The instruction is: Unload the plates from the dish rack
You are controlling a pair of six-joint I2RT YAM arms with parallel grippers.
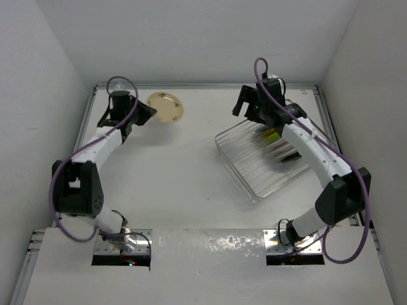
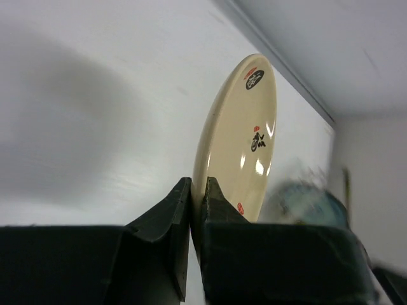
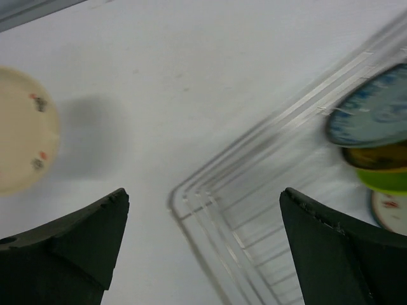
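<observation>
A wire rack (image 1: 249,170) sits on the right half of a white table (image 1: 178,184), set at an angle. At its far right side stand several plates: blue (image 3: 372,117), yellow (image 3: 379,157), green (image 3: 386,182) and white (image 3: 392,213). The right fingers (image 1: 251,106) hang wide open and empty above the rack's far corner. Well apart, near the table's far left, the left fingers (image 2: 192,190) are clamped on the rim of a cream plate (image 2: 238,140).

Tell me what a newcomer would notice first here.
A cream plate at the far left of the table, pinched at its rim by the left gripper. On the right, a wire dish rack holds several colourful plates, with the right gripper open above its far corner.
</observation>
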